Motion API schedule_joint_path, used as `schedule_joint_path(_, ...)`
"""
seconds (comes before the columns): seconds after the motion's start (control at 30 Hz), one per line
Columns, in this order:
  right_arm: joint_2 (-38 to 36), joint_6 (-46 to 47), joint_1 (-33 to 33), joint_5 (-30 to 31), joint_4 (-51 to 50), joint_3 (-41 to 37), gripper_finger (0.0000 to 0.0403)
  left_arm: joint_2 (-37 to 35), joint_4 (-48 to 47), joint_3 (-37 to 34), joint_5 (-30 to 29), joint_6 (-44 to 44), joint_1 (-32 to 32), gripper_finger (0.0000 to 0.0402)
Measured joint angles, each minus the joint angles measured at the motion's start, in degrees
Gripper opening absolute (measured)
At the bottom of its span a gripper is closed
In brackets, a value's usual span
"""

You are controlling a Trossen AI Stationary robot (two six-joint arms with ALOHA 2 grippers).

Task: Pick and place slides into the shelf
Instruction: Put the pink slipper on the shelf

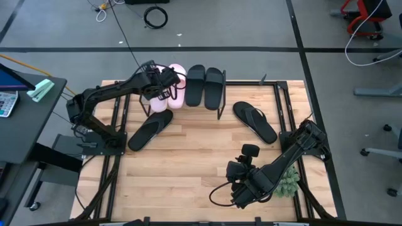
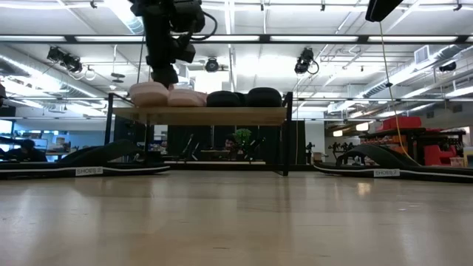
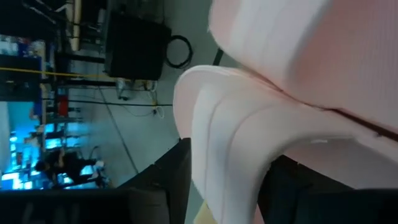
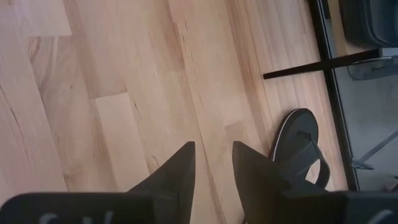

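Note:
Two pale pink slides and two black slides sit side by side on the shelf's top board. My left gripper reaches over the pink pair from the table's left and is shut on the left pink slide. One thin black flip-flop lies on the table near the left arm, the other toward the right. My right gripper hovers over bare wood near the table's near right, fingers a little apart, holding nothing. My left gripper has the left pink slide's broad strap pinched between its two fingers, coming from above and the table's left. The slide's sole rests on the shelf's top board beside the other pink slide.
A small green plant stands at the table's near right edge beside the right arm. The shelf's black legs stand on the table's far middle. Bare wood lies across the table's middle and near side.

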Motion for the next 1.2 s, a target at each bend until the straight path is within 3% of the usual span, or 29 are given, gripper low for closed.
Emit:
schedule_joint_path(0.23, 0.0, 0.0, 0.0, 0.0, 0.0, 0.0, 0.0113, 0.0, -1.8, 0.0, 3.8, -2.4, 0.6, 0.0141)
schedule_joint_path(0.67, 0.0, -0.1, 0.0, 0.1, 0.4, 0.0, 0.0113, 0.0, -5.3, 0.0, 4.0, -6.5, 2.7, 0.0145)
schedule_joint_path(1.0, 0.0, -0.1, 0.0, 0.2, 1.4, 0.0, 0.0113, 0.0, -9.9, 0.7, 3.6, -6.8, -2.7, 0.0164)
schedule_joint_path(1.2, 0.0, 1.3, 0.0, 0.2, 1.8, 0.0, 0.0113, -0.1, -20.7, 3.0, 3.1, -19.7, -7.9, 0.0172)
